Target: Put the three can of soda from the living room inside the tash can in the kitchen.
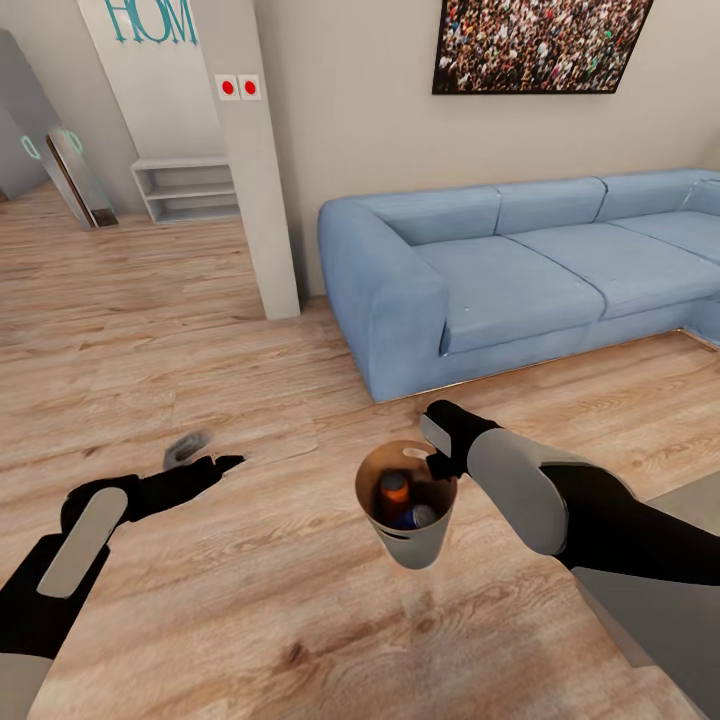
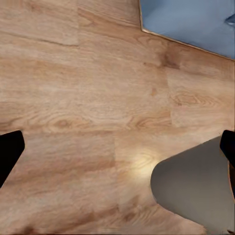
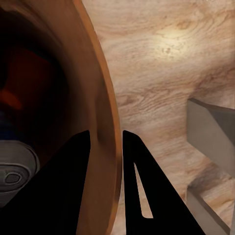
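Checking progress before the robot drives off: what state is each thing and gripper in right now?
Bin: lifted off the floor, upright, gripped at its rim.
Orange can: inside the bin.
Blue can: inside the bin.
Right gripper: shut on the bin's wall, one finger inside, one outside.
Left gripper: open, empty, above the floor.

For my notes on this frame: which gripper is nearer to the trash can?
Right. The right gripper pinches the trash can rim, one finger inside, one outside. The left gripper is open over bare floor, well apart from it.
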Available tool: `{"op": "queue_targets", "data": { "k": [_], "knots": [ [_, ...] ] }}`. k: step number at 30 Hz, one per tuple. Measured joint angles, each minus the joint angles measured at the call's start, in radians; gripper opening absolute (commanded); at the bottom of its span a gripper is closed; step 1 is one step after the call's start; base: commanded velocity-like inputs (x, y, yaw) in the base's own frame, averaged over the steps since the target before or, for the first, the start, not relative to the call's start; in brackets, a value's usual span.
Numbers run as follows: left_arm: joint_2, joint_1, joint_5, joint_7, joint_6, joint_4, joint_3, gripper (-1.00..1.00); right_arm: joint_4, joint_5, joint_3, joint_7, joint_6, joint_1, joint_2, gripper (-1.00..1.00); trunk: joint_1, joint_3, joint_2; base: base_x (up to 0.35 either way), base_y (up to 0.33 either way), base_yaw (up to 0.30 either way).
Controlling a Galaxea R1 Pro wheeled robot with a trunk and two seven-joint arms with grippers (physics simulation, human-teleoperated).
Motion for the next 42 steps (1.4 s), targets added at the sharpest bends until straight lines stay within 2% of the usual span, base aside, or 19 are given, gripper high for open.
{"op": "queue_targets", "data": {
  "k": [4, 9, 13, 16, 20, 24, 28, 34, 42],
  "knots": [
    [0.005, -0.002, 0.004, 0.112, 0.018, 0.048, 0.014, 1.00, -0.002, -0.004, -0.003, 0.014, -0.002, 0.000, 0.000, -1.00, 0.000, 0.000, 0.000, 0.000, 0.000, 0.000],
    [0.005, -0.003, 0.006, 0.347, 0.082, 0.074, 0.020, 1.00, -0.004, -0.008, -0.003, 0.078, -0.001, -0.001, 0.000, -1.00, 0.000, 0.000, 0.000, 0.000, 0.000, 0.000],
    [0.005, -0.004, 0.005, 0.422, 0.145, 0.080, 0.018, 1.00, -0.005, -0.062, -0.018, 0.109, -0.004, -0.002, 0.000, -1.00, 0.000, 0.000, 0.000, 0.000, 0.000, 0.000],
    [0.004, -0.004, 0.003, 0.440, 0.169, 0.082, 0.017, 1.00, -0.005, -0.080, -0.024, 0.115, -0.004, -0.001, 0.000, -1.00, 0.000, 0.000, 0.000, 0.000, 0.000, 0.000],
    [0.003, -0.004, 0.000, 0.450, 0.181, 0.084, 0.013, 1.00, -0.005, -0.071, -0.004, 0.117, -0.005, 0.001, 0.000, -1.00, 0.000, 0.000, 0.000, 0.000, 0.000, 0.000],
    [0.001, -0.005, -0.002, 0.455, 0.184, 0.085, 0.010, 1.00, -0.006, -0.074, -0.012, 0.118, -0.086, 0.052, 0.000, -1.00, 0.000, 0.000, 0.000, 0.000, 0.000, 0.000],
    [0.000, -0.005, -0.004, 0.456, 0.185, 0.085, 0.009, 1.00, -0.008, -0.085, -0.012, 0.119, -0.114, 0.086, 0.000, -1.00, 0.000, 0.000, 0.000, 0.000, 0.000, 0.000],
    [-0.002, -0.006, -0.007, 0.458, 0.184, 0.085, 0.008, 1.00, -0.010, -0.075, -0.012, 0.119, -0.153, 0.098, 0.000, -1.00, 0.000, 0.000, 0.000, 0.000, 0.000, 0.000],
    [-0.011, -0.007, -0.006, 0.462, 0.183, 0.086, 0.007, 1.00, -0.005, -0.081, -0.010, 0.118, -0.194, 0.102, 0.000, -1.00, 0.031, -0.025, -0.056, 0.000, 0.000, 0.000]
  ]
}}
